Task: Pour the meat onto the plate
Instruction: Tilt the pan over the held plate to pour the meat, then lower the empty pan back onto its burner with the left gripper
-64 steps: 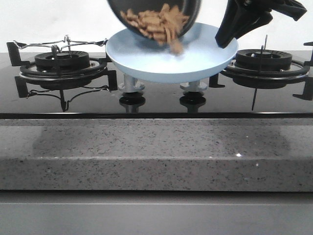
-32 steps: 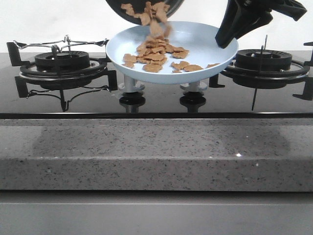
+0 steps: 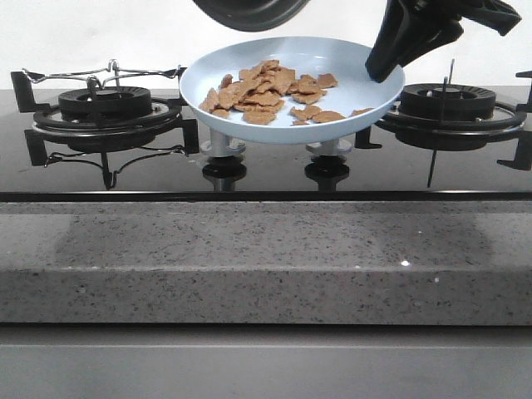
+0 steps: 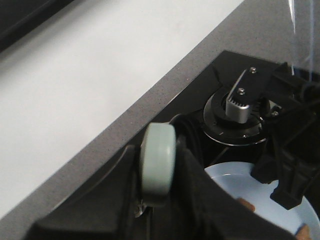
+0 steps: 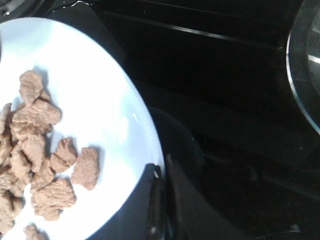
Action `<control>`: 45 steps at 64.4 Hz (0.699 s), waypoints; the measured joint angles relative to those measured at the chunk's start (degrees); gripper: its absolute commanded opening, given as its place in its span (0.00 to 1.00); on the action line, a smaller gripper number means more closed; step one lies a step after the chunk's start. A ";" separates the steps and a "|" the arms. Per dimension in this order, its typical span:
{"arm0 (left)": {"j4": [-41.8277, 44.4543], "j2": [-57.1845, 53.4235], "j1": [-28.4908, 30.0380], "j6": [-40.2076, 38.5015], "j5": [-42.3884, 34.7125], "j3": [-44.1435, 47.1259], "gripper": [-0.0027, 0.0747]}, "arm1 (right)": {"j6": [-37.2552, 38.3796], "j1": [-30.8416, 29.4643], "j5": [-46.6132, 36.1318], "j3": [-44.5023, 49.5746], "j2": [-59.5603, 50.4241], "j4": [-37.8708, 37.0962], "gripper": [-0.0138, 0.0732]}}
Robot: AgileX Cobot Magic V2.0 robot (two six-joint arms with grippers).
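Lying in a loose heap on the plate (image 3: 366, 96): the meat (image 3: 264, 91), thin flat light-brown pieces with wrinkled faces and ragged edges, thickest toward the plate's left half, with a few strays toward the right.

Left burner (image 3: 106, 104): black grate carrying a bent wire rack.

Plate: wide, shallow, pale blue with a smooth raised rim, held in the air above 2 knobs (image 3: 223, 148) of the black glass stove on the grey speckled counter (image 3: 249, 266).

Pan (image 3: 249, 10): black, above the plate, cut off by the frame's upper edge; its inside is hidden.

Left tool (image 4: 160, 172): closed on the pan's pale handle (image 4: 159, 165), seen in the left wrist view only.

Right tool (image 3: 397, 51): pinched on the plate's right rim; in the right wrist view only its dark tips (image 5: 156, 200) show, blurred.

Right burner (image 3: 453, 104): partly hidden behind the plate and right tool.
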 measured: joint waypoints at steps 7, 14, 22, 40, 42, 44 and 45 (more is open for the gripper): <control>-11.66 -1.36 8.02 -1.00 0.00 0.00 0.01 | 0.00 0.00 0.00 0.00 0.00 0.00 0.09; -28.34 -1.99 20.58 1.54 0.00 0.00 0.01 | 0.00 0.00 0.00 0.09 0.00 0.00 0.09; -50.01 -1.74 35.49 9.05 0.89 1.18 0.01 | 0.00 0.00 0.00 0.09 0.00 0.00 0.09; -87.78 5.04 60.97 20.25 8.23 9.82 0.01 | -0.02 0.00 0.00 0.09 0.00 0.00 0.09; -89.65 6.05 63.09 20.64 8.86 10.83 0.01 | -0.02 0.00 0.00 0.09 0.00 0.00 0.09; -91.95 7.11 64.60 21.38 9.39 11.82 0.01 | -0.02 0.00 0.00 0.09 0.00 0.00 0.09; -92.80 7.63 65.31 21.69 9.64 12.55 0.01 | -0.02 0.00 0.00 0.09 0.00 0.00 0.09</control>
